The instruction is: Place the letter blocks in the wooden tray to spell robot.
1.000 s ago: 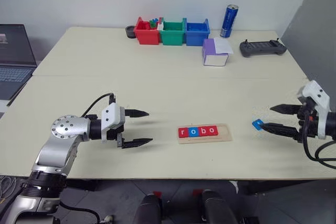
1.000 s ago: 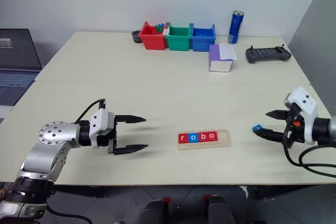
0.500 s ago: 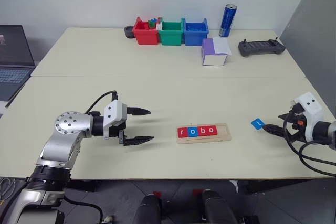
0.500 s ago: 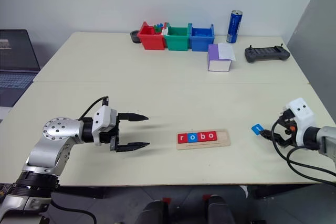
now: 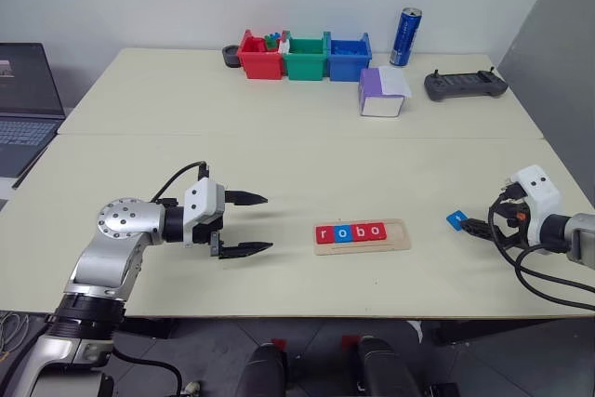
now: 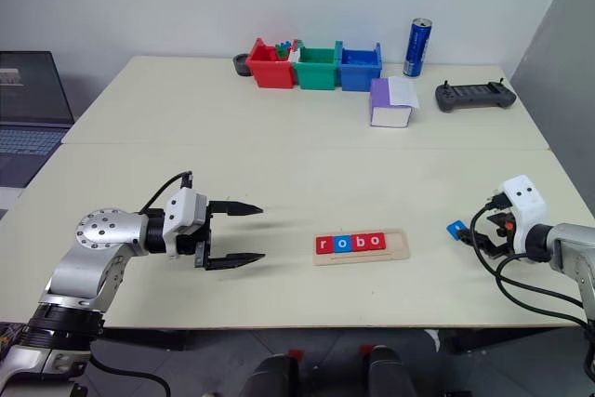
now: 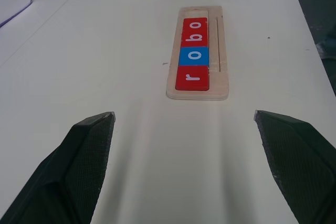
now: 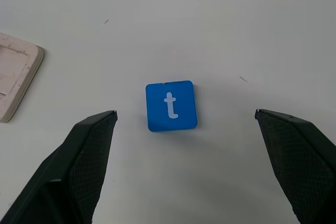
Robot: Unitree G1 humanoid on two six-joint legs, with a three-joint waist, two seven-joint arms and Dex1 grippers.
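My left gripper hovers over the table with its fingers spread wide, holding nothing. To its right, the wooden tray holds four letter blocks reading "robo". Further right the blue "t" block lies flat on the table, just ahead of and below my right gripper's released fingers.

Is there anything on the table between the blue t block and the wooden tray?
No. The left eye view shows bare tabletop between the blue t block and the wooden tray; the right wrist view shows the same.
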